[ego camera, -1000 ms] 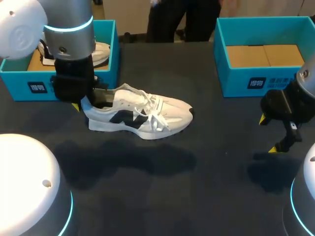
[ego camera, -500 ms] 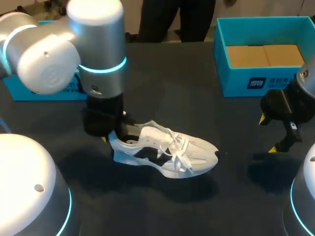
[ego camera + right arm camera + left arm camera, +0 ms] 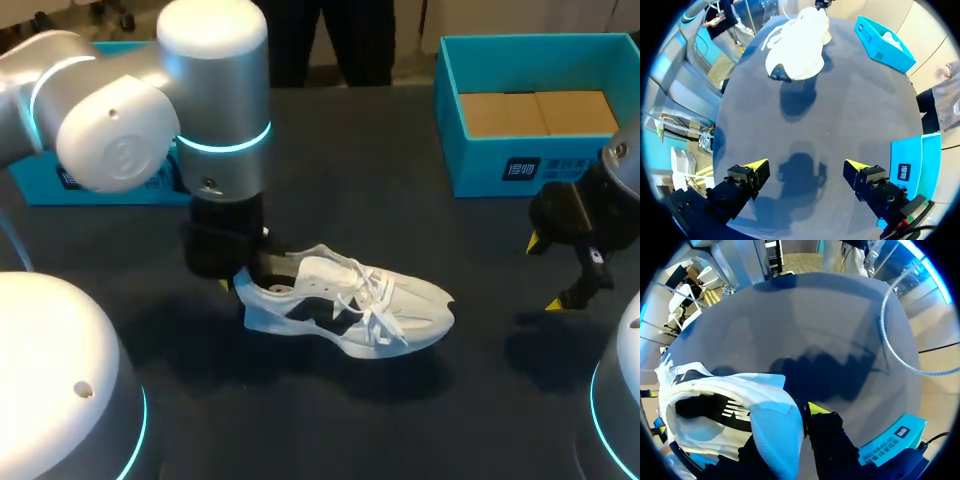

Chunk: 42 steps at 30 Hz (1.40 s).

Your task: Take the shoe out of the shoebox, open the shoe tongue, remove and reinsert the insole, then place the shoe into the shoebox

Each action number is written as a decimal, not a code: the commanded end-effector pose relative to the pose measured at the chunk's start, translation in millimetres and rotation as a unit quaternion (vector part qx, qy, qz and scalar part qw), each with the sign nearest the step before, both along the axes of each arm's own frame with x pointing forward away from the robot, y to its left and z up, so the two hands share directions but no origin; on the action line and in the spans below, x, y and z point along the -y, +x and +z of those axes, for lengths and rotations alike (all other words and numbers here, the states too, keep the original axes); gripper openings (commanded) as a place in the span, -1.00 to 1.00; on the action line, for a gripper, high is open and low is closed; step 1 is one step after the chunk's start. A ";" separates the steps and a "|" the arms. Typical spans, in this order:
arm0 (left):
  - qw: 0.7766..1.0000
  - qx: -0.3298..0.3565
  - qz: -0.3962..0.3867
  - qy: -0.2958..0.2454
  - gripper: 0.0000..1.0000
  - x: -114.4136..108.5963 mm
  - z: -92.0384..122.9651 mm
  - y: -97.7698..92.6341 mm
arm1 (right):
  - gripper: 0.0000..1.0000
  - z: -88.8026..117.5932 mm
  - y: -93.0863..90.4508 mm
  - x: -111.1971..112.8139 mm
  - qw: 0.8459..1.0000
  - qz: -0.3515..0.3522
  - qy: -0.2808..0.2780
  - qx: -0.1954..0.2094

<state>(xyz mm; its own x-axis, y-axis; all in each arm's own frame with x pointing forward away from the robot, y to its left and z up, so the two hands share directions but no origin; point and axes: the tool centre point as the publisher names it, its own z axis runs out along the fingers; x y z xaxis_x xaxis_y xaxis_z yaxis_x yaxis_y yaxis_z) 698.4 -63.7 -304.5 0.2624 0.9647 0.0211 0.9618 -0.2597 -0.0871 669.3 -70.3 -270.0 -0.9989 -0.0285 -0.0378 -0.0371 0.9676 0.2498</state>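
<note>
Left gripper point(image 3: 235, 278) is closed on the heel collar of the shoe point(image 3: 350, 305), which is out of the box point(image 3: 540, 110) and just above the table point(image 3: 400, 430), still being lowered toward it. Right gripper point(image 3: 807, 167) hangs well right of the shoe's toe, wide open and empty, likely kept free for opening the tongue.

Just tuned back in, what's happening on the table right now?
The left gripper is shut on the heel of the white shoe, which is out near the middle of the table, toe pointing toward the right arm's side. The right gripper hangs open over bare table near the blue shoebox, touching nothing. The laces look done up.
</note>
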 end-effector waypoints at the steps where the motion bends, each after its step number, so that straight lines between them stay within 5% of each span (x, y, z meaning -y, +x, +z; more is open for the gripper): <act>1: 1.000 -0.007 0.014 0.003 -1.00 15.3 -29.3 -1.6 | 1.00 -0.7 -0.5 0.0 1.000 0.000 -0.001 0.001; 7: 1.000 -0.008 0.020 0.022 -1.00 31.3 -49.8 -4.2 | 1.00 -0.7 -0.5 0.0 1.000 0.000 -0.001 0.001; 19: 0.999 -0.011 0.020 0.028 -1.00 31.9 -48.1 -6.8 | 1.00 -0.7 -0.5 0.0 1.000 0.000 -0.001 0.001; 29: 0.997 -0.006 0.035 0.066 -1.00 42.5 -81.7 -8.9 | 1.00 -0.7 -0.5 0.0 1.000 0.000 -0.001 0.001; 42: 0.996 0.013 0.054 0.074 -1.00 46.4 -94.3 -0.1 | 1.00 -0.7 -0.5 0.0 1.000 0.000 -0.001 0.001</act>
<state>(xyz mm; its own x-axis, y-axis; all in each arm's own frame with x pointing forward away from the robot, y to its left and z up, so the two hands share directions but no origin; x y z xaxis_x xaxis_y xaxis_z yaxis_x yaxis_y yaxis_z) 700.3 -105.8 -396.1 0.1545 0.9745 0.1627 0.9853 -0.1399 -0.0975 669.3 -70.4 -270.0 -0.9989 -0.0284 -0.0378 -0.0370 0.9676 0.2498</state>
